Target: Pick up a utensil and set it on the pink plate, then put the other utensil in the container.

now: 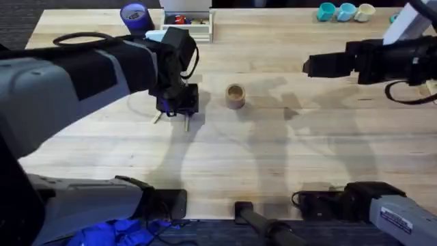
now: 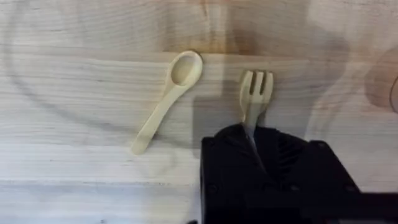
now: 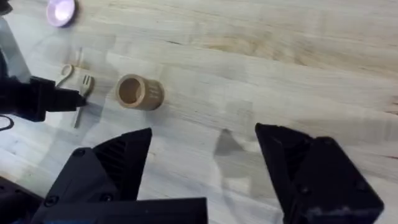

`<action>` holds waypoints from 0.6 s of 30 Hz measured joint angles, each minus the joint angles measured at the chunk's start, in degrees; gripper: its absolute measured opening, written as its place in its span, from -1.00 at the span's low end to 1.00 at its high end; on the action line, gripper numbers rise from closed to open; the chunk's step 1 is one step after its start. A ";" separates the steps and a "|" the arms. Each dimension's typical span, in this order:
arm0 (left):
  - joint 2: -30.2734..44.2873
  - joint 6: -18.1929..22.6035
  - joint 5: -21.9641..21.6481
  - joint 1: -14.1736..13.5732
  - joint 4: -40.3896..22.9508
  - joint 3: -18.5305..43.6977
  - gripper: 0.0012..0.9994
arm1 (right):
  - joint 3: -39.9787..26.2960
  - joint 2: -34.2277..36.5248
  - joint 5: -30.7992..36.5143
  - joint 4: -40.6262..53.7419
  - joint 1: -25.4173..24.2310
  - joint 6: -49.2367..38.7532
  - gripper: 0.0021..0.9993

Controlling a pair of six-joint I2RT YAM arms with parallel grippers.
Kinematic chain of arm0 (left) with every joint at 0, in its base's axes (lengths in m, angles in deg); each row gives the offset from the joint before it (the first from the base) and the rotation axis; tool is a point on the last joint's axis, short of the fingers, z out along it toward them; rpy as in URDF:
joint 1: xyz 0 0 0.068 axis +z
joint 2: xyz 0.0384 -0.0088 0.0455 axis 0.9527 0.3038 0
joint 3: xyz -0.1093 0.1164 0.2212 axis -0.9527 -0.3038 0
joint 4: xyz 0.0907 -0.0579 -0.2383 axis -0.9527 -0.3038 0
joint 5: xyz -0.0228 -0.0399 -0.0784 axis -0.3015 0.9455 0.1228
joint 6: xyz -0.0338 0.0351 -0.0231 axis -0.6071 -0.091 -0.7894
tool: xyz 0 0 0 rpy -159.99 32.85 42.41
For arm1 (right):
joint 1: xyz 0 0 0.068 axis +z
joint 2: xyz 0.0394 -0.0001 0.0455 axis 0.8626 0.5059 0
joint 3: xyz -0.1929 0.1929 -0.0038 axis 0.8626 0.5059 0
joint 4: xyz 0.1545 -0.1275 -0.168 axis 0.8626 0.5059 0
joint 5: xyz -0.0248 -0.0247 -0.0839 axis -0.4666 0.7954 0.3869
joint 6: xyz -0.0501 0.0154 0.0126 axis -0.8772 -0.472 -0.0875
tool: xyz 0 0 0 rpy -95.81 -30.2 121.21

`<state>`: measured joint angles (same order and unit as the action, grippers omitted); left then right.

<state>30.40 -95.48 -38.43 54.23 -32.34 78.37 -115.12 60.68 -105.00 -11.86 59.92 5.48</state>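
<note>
Left gripper (image 2: 252, 140) pinches the wooden fork (image 2: 255, 93) on the table, spoon (image 2: 168, 99) loose beside it; right gripper (image 3: 202, 162) gapes wide; nothing placed yet.

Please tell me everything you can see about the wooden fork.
The fork is small, pale, wood-looking, with short tines and a narrow handle. It lies flat on the wooden table, beside the spoon without touching it. The left pincer is closed on its handle, tines pointing away. The tan cup stands nearby.
</note>
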 joint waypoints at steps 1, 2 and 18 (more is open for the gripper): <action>0.00 0.00 0.01 0.00 0.02 0.00 -0.92 | 0.00 0.00 0.02 0.00 0.00 0.00 0.99; 0.00 0.00 0.00 0.00 0.03 0.00 -0.92 | 0.00 0.00 0.02 0.00 0.00 0.00 0.99; 1.40 2.41 -3.61 0.00 -4.43 8.98 -0.92 | 0.00 0.00 0.02 0.00 0.00 0.00 1.00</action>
<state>31.80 -93.06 -42.04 54.23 -36.76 87.34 -115.12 60.68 -104.98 -11.86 59.92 5.48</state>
